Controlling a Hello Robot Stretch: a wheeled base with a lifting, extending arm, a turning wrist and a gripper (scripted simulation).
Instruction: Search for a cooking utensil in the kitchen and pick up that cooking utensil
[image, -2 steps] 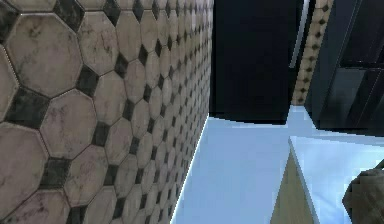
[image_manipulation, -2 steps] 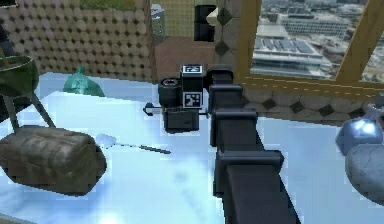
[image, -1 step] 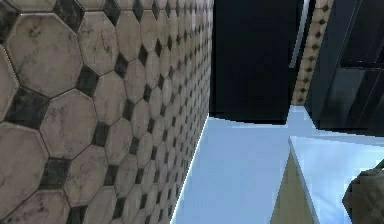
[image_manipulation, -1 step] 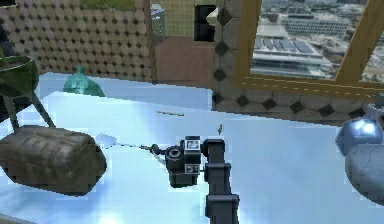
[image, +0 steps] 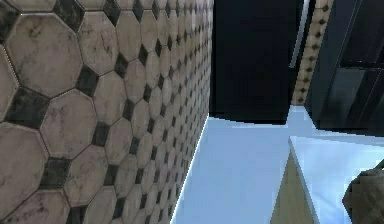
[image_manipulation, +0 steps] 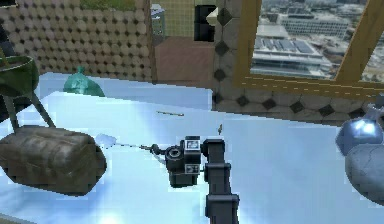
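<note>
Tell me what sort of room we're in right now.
Probably a kitchen: a pale countertop carries what looks like a brown loaf, a tiled wall runs alongside, and a wood-framed window sits behind the counter.

A thin dark rod (image_manipulation: 140, 148) (perhaps the utensil) is lying flat on the counter (image_manipulation: 290, 150), just left of centre.

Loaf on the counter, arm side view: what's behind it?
Behind the loaf the counter runs back to a green lump and a dark vessel by the tiled wall. The loaf covers the counter strip just behind it.
</note>
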